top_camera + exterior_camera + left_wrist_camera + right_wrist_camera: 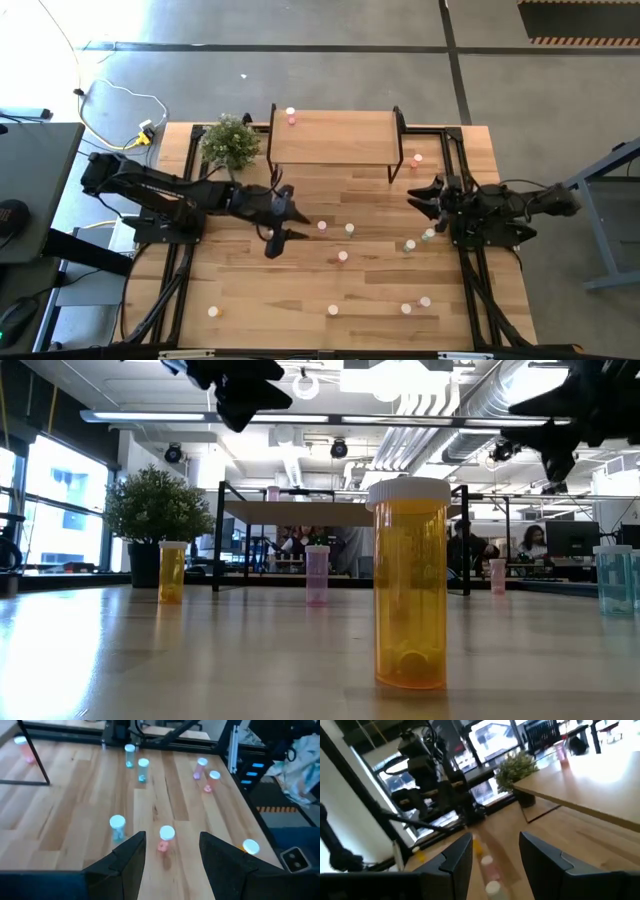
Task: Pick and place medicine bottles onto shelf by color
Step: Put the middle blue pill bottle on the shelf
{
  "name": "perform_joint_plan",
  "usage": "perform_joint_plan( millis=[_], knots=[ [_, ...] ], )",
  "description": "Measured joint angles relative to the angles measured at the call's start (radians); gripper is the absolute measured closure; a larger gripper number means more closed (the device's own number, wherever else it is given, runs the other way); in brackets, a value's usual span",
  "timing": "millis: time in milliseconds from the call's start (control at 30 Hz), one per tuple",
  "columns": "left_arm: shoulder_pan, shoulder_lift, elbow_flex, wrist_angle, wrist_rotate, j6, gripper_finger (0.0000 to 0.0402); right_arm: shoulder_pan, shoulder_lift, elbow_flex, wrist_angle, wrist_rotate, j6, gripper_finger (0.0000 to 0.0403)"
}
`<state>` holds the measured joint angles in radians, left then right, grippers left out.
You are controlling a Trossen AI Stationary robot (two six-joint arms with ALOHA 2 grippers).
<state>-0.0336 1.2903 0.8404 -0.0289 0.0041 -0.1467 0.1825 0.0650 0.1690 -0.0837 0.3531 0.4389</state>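
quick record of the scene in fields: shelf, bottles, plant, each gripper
shelf: light-wood board on black legs, at the table's far edge
on shelf: one pink bottle at its far left corner
loose bottles: scattered over the table, none held
plant: potted plant just left of the shelf
left gripper: open, above mid-table, holding nothing
right gripper: open, above the table's right side, holding nothing
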Motion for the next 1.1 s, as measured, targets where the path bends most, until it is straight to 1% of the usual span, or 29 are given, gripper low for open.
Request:
perform_joint_plan(
  millis=[133, 233, 400, 533, 700, 867, 1000, 1100],
  knots=[
    [-0.036, 0.000, -0.072, 0.128, -0.075, -0.001, 0.0227, 0.000, 0.091, 0.122, -0.187, -0.038, 0.077, 0.0249],
    [-0.049, -0.003, -0.099, 0.138, -0.115, -0.026, 0.0227, 0.009, 0.177, 0.197, -0.316, -0.075, 0.178, 0.0249],
    [-0.074, -0.005, -0.139, 0.169, -0.193, -0.059, 0.0227, 0.068, 0.335, 0.263, -0.362, -0.155, 0.324, 0.0249],
    [-0.099, -0.005, -0.149, 0.199, -0.200, -0.063, 0.0227, 0.148, 0.446, 0.307, -0.380, -0.177, 0.404, 0.0249],
    [-0.125, -0.005, -0.150, 0.228, -0.202, -0.063, 0.0227, 0.252, 0.543, 0.360, -0.429, -0.123, 0.542, 0.0249],
    [-0.133, -0.014, -0.149, 0.241, -0.199, -0.061, 0.0227, 0.348, 0.610, 0.404, -0.486, -0.062, 0.705, 0.0249],
    [-0.133, -0.013, -0.150, 0.229, -0.199, -0.057, 0.0227, 0.420, 0.664, 0.469, -0.570, 0.005, 0.814, 0.0249],
    [-0.133, -0.013, -0.150, 0.229, -0.199, -0.028, 0.0227, 0.465, 0.704, 0.547, -0.685, 0.050, 0.874, 0.0249]
  ],
)
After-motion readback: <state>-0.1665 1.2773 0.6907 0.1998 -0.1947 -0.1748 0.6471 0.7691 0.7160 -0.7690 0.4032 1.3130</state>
